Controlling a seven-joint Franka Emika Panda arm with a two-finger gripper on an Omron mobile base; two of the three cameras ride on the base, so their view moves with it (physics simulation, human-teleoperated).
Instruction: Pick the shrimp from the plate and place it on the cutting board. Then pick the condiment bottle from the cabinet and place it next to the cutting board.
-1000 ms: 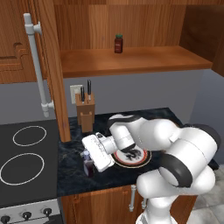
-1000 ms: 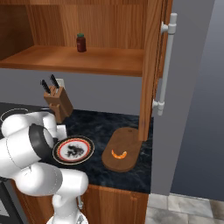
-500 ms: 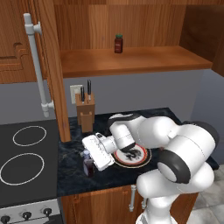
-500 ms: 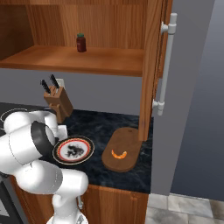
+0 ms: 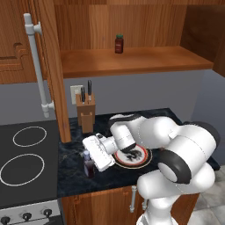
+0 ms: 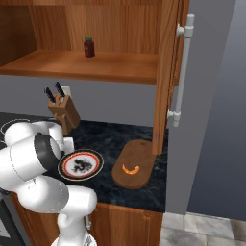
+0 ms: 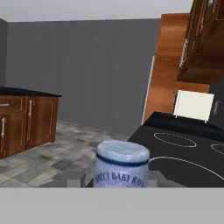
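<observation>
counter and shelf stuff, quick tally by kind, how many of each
bottles and jars: 2, the condiment bottle under the gripper on the counter, the red jar on the cabinet shelf
plates: 1, the plate
boards: 1, the cutting board
shrimp: 1, the shrimp on the board
knife blocks: 1, the knife block
total: 6

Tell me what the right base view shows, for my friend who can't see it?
A small orange shrimp lies on a brown cutting board on a dark kitchen counter, right of a round white plate with a red and black rim. The robot's white arm fills the lower left. Above, a small red jar stands on the open cabinet shelf, and a knife block sits by the wall.
</observation>
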